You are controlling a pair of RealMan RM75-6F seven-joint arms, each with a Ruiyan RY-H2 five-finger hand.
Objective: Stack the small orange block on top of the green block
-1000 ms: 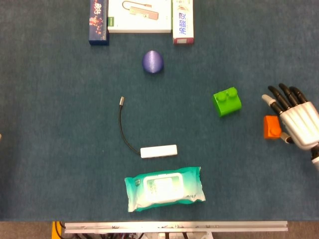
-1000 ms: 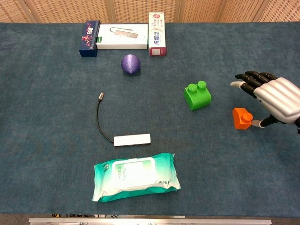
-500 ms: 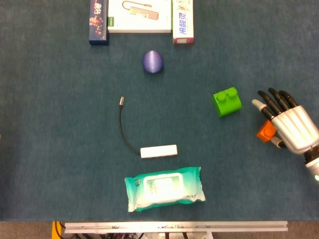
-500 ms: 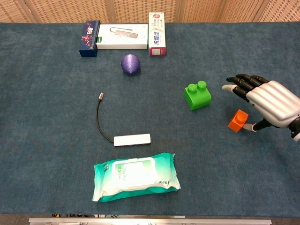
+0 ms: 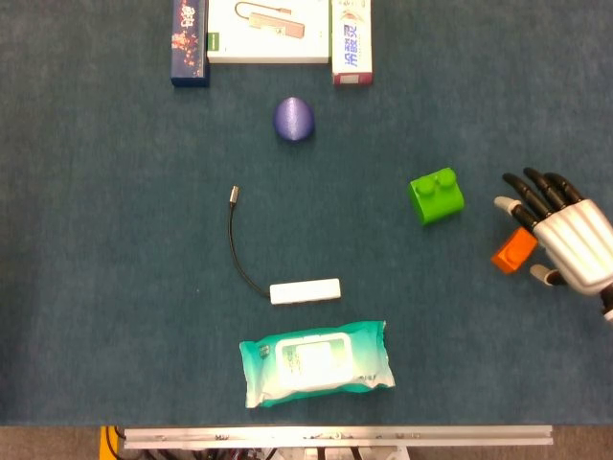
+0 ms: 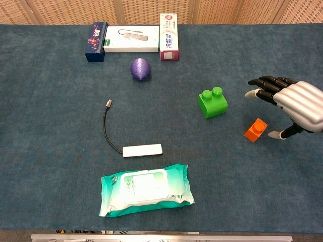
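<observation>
Orange block (image 6: 255,130) lies tilted on the blue cloth table (image 6: 50,126) close to the right edge, with the green block (image 6: 212,102) a little way off toward the middle and slightly further back, the two apart with bare cloth between them. Right hand (image 6: 295,103) comes in over the right edge, palm down, its dark fingers (image 6: 265,85) fanned out toward the green block and the thumb reaching down beside the orange block; from the head view the orange block (image 5: 513,250) sits tucked just under the fingers of the hand (image 5: 565,235), and it may be touching them, though the angle is too poor to be sure. Nothing is gripped, the fingers are spread apart. Room to move looks generous: a wide strip of bare cloth runs along the right side in front of and behind both blocks. Along the far edge stand a dark box (image 6: 96,34), a white box (image 6: 131,39) and a toothpaste box (image 6: 169,30), with a purple ball (image 6: 141,69) just in front of them. Mid-table lies a cable adapter (image 6: 136,146), and a wipes pack (image 6: 146,190) sits near the front edge. Left hand is out of both views.
</observation>
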